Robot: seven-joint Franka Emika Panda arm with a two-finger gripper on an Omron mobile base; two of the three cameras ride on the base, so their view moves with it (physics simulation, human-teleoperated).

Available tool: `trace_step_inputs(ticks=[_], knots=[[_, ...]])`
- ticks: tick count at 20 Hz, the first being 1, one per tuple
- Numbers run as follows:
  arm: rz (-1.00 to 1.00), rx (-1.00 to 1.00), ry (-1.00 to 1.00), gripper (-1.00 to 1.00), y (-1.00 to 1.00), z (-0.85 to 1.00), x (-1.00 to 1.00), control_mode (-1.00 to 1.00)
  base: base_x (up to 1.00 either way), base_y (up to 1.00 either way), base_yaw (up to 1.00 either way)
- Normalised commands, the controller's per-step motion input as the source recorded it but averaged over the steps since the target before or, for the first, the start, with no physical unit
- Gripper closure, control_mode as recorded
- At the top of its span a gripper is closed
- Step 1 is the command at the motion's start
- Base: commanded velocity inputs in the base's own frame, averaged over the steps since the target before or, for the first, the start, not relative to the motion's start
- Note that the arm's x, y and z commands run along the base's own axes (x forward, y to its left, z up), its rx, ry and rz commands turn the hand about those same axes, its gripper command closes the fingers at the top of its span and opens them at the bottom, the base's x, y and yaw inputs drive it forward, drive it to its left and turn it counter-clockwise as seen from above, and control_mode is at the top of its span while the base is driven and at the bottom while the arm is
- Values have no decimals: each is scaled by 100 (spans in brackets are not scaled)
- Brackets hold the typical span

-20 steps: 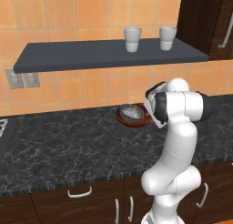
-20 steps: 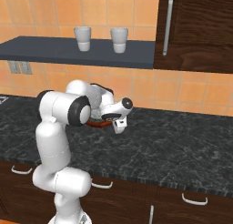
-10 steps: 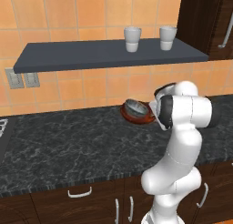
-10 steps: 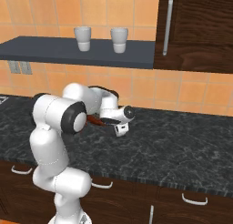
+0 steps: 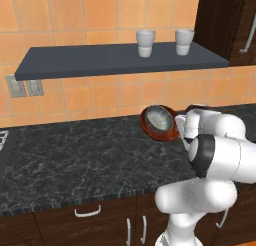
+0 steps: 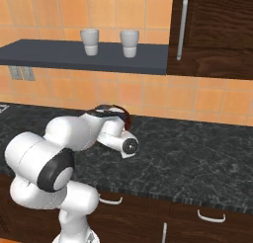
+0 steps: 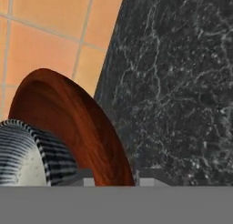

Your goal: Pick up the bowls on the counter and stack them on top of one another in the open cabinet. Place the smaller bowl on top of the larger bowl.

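Note:
The larger reddish-brown bowl [image 5: 168, 132] is tilted steeply on edge just above the black counter [image 5: 75, 155], near the tiled wall. Nested inside it is the smaller ribbed silvery-grey bowl [image 5: 159, 117]. My gripper [image 5: 180, 134] is shut on the brown bowl's rim at its right side. In the hand view the brown bowl [image 7: 77, 123] rises between the fingertips [image 7: 148, 180], with the grey bowl [image 7: 27, 157] in its hollow. From the right, the brown rim [image 6: 125, 117] shows behind my wrist. The slate-blue open cabinet shelf [image 5: 100, 60] hangs above.
Two white cups [image 5: 145, 42] [image 5: 184, 41] stand at the shelf's right end. A tall dark brown cupboard [image 6: 212, 29] with a long handle adjoins the shelf. A wall outlet [image 5: 17, 86] sits under the shelf's left end. Bare counter [image 6: 197, 153] stretches to the right.
The hand has swung right with both nested bowls, and they have tipped from nearly flat to steeply on edge.

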Motion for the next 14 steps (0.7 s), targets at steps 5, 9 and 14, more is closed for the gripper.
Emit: trace_step_inputs(ticks=[5, 9, 14], knots=[[-20, 0, -5, 100, -4, 85, -75, -100, 0, 0, 0], [-20, 7, -1, 100, 0, 100, -49, -100, 0, 0, 0], [-11, 16, 0, 100, 0, 100, -48, -100, 0, 0, 0]])
